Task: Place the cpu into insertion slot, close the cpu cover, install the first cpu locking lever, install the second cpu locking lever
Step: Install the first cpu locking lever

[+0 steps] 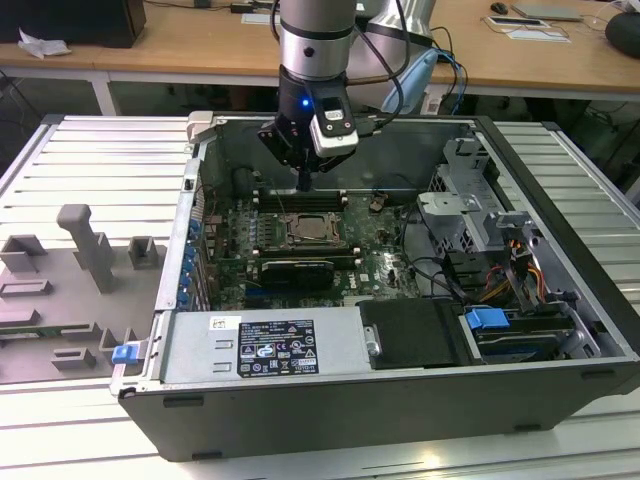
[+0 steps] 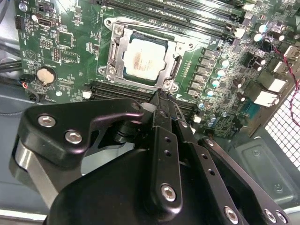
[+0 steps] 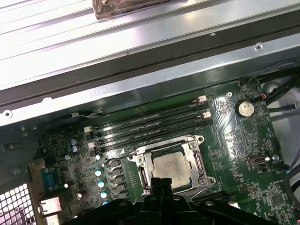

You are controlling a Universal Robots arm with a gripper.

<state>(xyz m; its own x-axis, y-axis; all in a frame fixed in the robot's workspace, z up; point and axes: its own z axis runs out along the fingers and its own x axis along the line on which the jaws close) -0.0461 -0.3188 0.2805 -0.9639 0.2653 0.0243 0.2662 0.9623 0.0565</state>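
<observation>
The cpu lies flat in the insertion slot on the green board inside the open computer case. Both wrist views show its silvery-beige top. The cpu cover lies down around the chip as a silver frame, with the chip showing through its window. My gripper hangs just above the board, over the memory slots on the far side of the socket. Its black fingers are pressed together with nothing between them, and their tip points at the socket's edge.
A long black graphics card lies in front of the socket. The grey power supply box fills the case front, and a drive cage with cables stands at the exterior view's right. A grey fixture tray sits outside the case at the left.
</observation>
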